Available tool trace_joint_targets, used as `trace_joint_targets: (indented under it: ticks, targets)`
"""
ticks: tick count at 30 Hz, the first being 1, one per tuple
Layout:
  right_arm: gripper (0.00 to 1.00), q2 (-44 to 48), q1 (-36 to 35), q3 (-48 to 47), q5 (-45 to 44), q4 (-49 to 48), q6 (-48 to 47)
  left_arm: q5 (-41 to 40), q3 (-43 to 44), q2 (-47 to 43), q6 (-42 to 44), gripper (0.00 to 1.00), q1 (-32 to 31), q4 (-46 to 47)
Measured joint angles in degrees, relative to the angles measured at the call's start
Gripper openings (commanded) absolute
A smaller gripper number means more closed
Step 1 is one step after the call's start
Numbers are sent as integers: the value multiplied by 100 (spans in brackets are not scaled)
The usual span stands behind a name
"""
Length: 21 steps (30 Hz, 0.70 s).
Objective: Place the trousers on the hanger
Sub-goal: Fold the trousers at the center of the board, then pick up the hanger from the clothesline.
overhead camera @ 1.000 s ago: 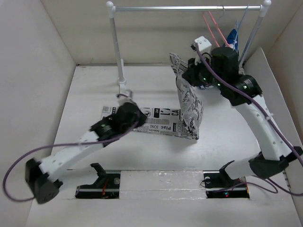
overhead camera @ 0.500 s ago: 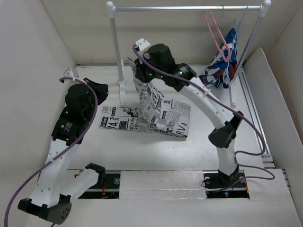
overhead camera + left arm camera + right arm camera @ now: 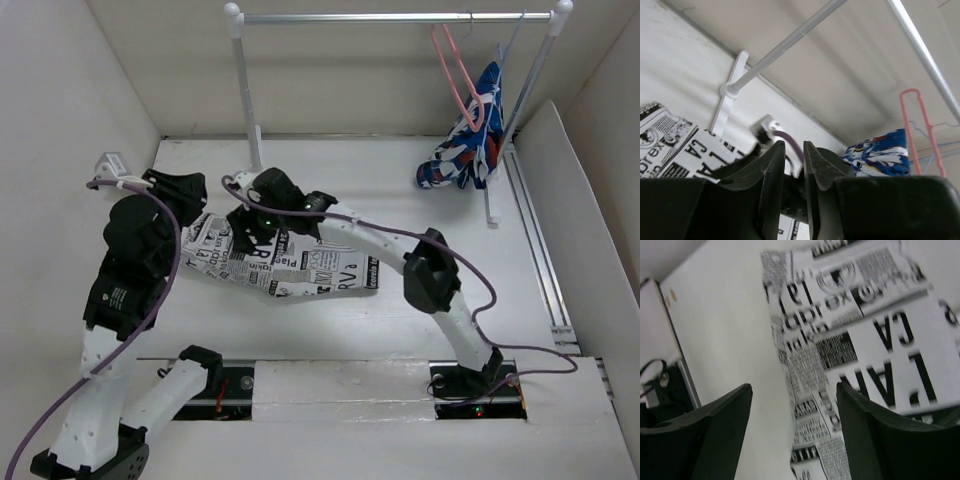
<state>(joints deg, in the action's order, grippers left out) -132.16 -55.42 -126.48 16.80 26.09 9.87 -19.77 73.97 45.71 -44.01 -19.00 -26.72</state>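
Observation:
The newspaper-print trousers (image 3: 300, 262) lie flat on the table, left of centre. My right gripper (image 3: 243, 232) hovers over their left end, open wide, with nothing between its fingers; the right wrist view shows the trousers (image 3: 860, 335) below the right gripper (image 3: 792, 387). Raised at the far left, my left gripper (image 3: 190, 195) is clear of the cloth. In the left wrist view the left gripper (image 3: 794, 145) shows a narrow empty gap. The pink hanger (image 3: 455, 72) hangs bare on the rail, also seen as the pink hanger (image 3: 920, 125).
A blue, white and red garment (image 3: 466, 140) hangs at the rail's (image 3: 390, 17) right end. The rack's left post (image 3: 246, 100) stands just behind the trousers. White walls close in the table on the left, back and right.
My right arm swung from the rail side far to the left, laid the lifted trousers flat and opened. My left arm let go, rose and drew back left, its jaws parting slightly.

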Motion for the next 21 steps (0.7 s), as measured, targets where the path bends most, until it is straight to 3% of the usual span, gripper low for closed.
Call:
trace_joint_targets:
  ticks: [3, 4, 5, 10, 12, 13, 15, 18, 21]
  targets:
    - [43, 1032, 267, 1617, 138, -173, -61, 42, -435, -9, 2, 20, 2, 275]
    - [8, 1528, 424, 2142, 153, -160, -116, 94, -662, -2, 9, 20, 9, 352]
    - [0, 2000, 586, 2597, 153, -221, -188, 168, -929, 61, 20, 20, 24, 444]
    - [2, 4607, 1322, 4872, -201, -682, -352, 678, -2033, 1370, 120, 20, 63, 1099]
    - [12, 5261, 1384, 5637, -234, -710, -391, 981, -2201, 2238, 166, 20, 170, 1342]
    - [24, 5473, 1384, 5974, -234, -686, -415, 1137, -2273, 2638, 175, 20, 273, 1416]
    - [34, 5615, 1386, 6380, -249, -468, -520, 1377, -2422, 3191, 179, 19, 590, 1499]
    - [38, 5591, 1460, 6175, -286, 284, -872, 1556, -2730, 3475, 179, 19, 1248, 1598]
    - [31, 5534, 1849, 4916, -280, 1005, -1379, 1676, -3062, 3477, 181, 19, 1853, 1709]
